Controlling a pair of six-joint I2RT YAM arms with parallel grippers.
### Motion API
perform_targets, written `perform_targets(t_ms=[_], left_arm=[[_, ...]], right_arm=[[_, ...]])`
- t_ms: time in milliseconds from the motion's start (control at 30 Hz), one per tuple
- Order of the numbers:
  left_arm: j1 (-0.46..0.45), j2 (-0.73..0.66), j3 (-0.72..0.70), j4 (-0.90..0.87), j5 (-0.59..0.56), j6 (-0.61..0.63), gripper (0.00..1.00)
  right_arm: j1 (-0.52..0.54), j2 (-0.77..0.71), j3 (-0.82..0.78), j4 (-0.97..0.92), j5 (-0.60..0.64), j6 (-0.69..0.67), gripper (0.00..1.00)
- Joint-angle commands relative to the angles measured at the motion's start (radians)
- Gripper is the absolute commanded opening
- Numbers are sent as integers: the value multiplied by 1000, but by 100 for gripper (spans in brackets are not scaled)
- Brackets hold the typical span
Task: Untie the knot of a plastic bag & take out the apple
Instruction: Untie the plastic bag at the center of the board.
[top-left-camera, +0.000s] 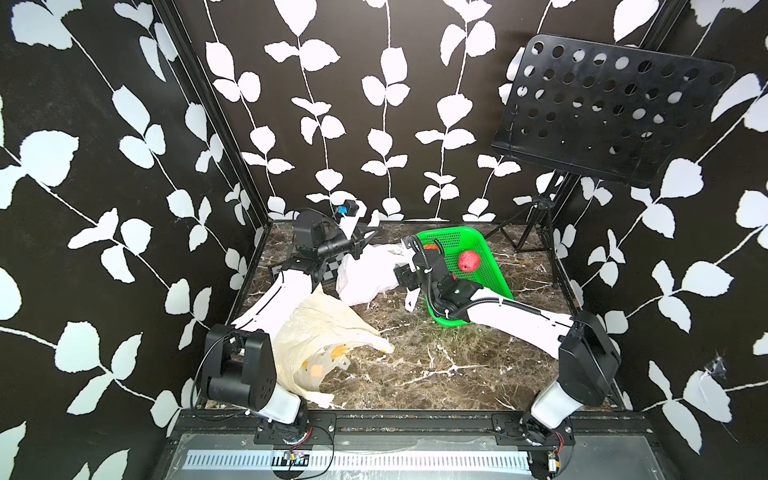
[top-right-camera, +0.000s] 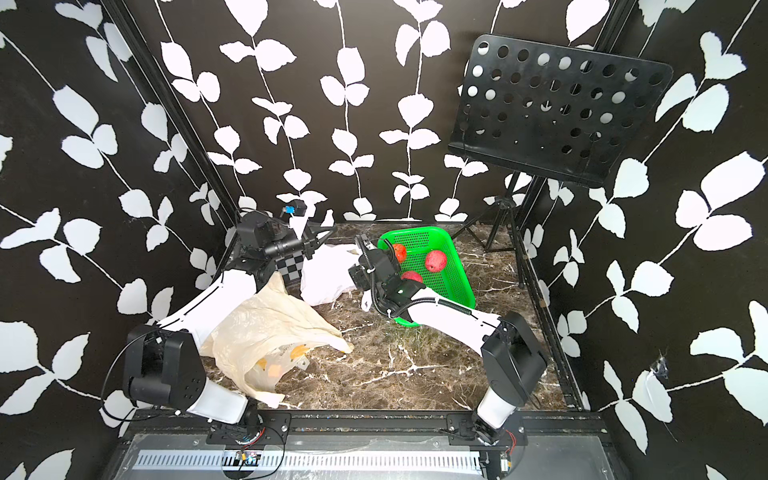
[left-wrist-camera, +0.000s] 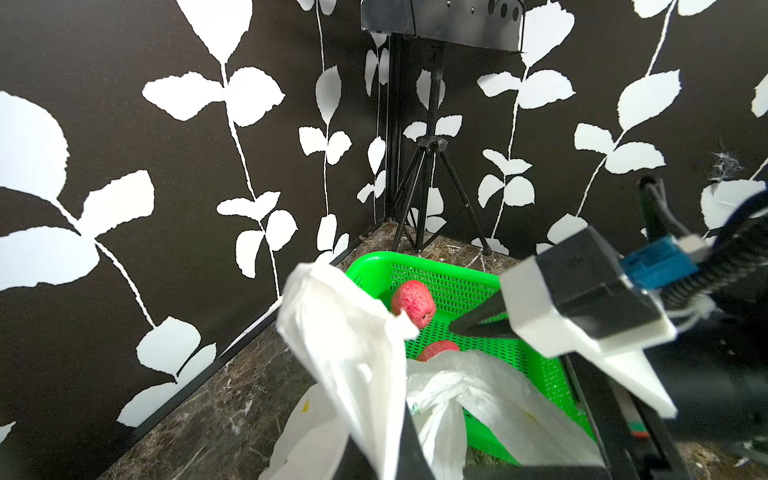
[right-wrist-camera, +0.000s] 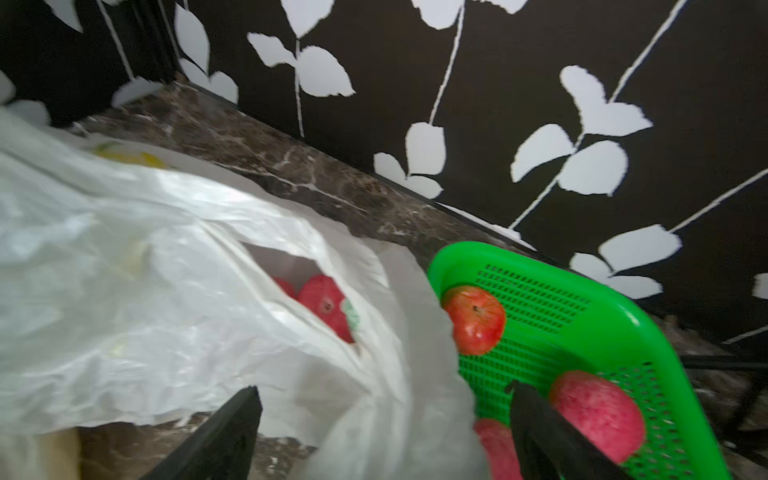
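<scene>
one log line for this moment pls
left hand: shut on white bag edge | right hand: open, empty, at green basket rim | apple: inside bag, visible through mouth | basket: three apples

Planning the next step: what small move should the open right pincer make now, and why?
Probably swing the open right pincer to the white bag's mouth and reach in: an apple shows inside it, and the pincer hangs empty beside the green basket.

The white bag (right-wrist-camera: 145, 249) is made of thin, crinkled, translucent plastic, the green perforated basket (right-wrist-camera: 457, 257) of glossy plastic. The dark brown veined surface (top-left-camera: 436, 365) is polished smooth; the black perforated music-stand plate (top-left-camera: 573, 160) is finished matt.
</scene>
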Motion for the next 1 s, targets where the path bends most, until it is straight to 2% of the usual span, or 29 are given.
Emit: perform_targets(t_ms=[0,167,267,433,600,800,967], left_arm=[[-4,-62,-31,-13,-13,56,0],[13,-82,-57,-17,-12,80,0],[15,-90,-59,-44,-4,106,0],[14,-74,-55,-43,19,98,0],[15,-46,-26,-26,-54,97,0],[16,64,162,-53,-128,80,0],[22,74,215,-77,-170,73,3]], right_arm=[[-69,-88,-1,-57,80,-106,87],[-185,-129,25,-207,-71,-80,75],[-242,-144,36,-264,-186,-39,64],[-315,-160,24,-235,-479,73,46],[-399,-151,15,-103,-732,310,28],[-400,-68,79,80,-773,509,9],[-399,-55,62,198,-732,554,8]])
